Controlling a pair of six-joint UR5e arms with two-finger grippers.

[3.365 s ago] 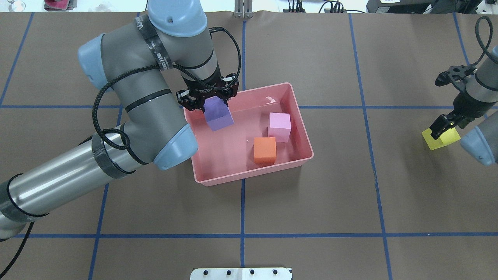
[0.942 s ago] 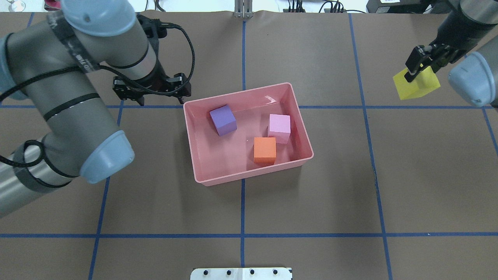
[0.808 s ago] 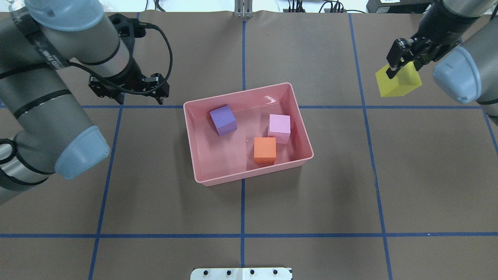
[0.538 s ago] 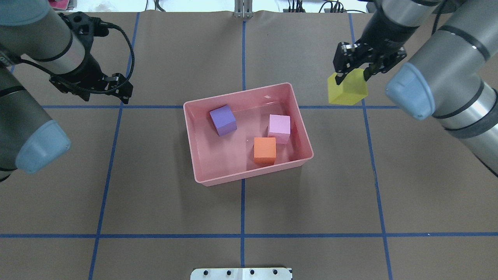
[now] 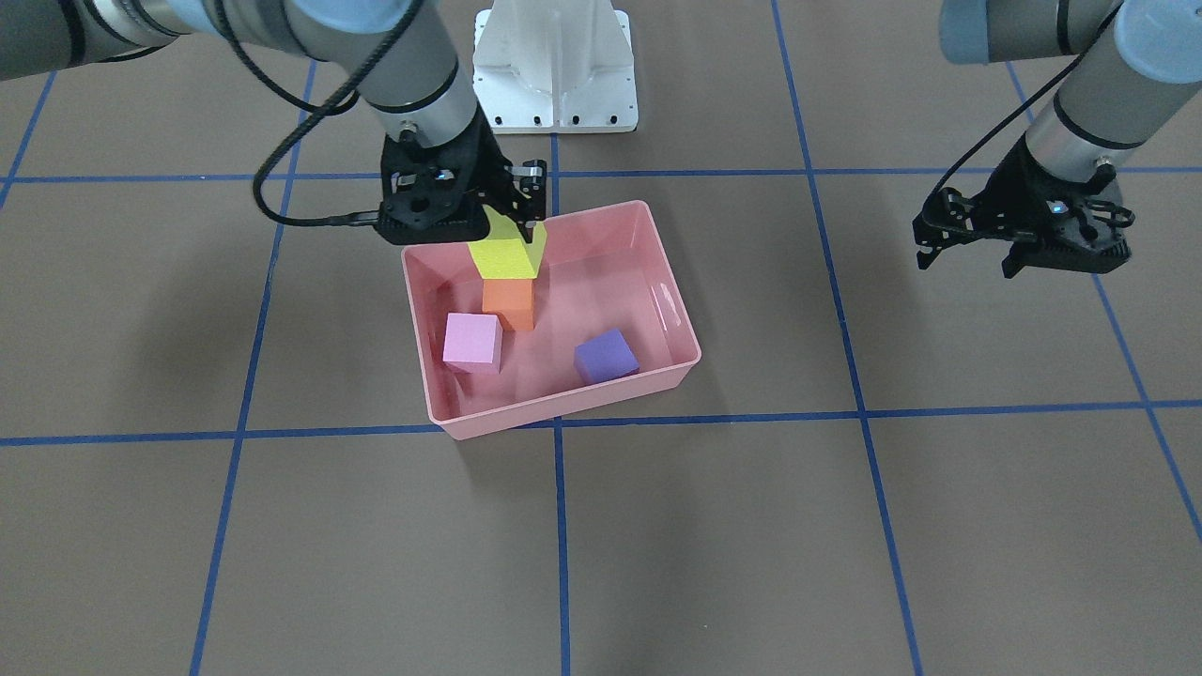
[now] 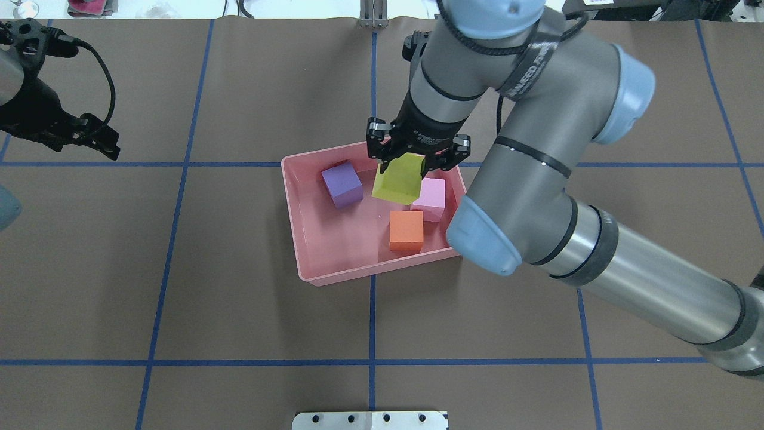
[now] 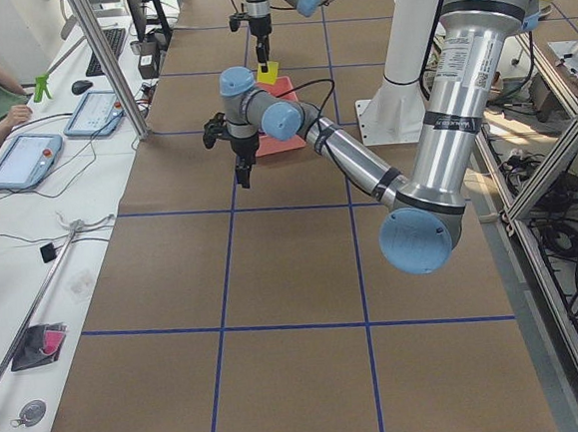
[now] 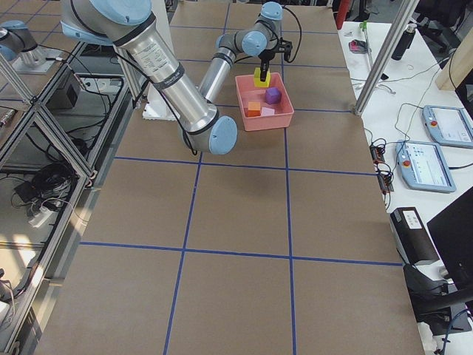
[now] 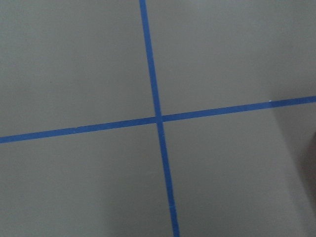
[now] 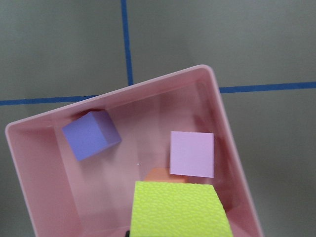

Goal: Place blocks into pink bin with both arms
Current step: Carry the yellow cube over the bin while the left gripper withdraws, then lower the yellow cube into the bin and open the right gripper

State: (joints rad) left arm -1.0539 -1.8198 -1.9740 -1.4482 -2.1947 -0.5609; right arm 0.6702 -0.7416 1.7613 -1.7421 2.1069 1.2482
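Right gripper (image 6: 409, 160) pinches the yellow block (image 6: 397, 186) between its fingers and holds it over the inside of the pink bin (image 6: 334, 276), which sits on the bench (image 6: 239, 269). Purple block (image 6: 342, 185), lilac block (image 6: 430, 200) and orange block (image 6: 406, 230) lie on the bin's floor. Left gripper (image 5: 1019, 252) hangs well apart, fingers spread, holding nothing.

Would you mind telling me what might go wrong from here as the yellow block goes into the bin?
1. The yellow block, shut in the right gripper, hangs tilted above the pink bin; dropped from there it might bounce out.
2. The right wrist view shows it over the orange block, beside the pink block, so it may land on one and roll.
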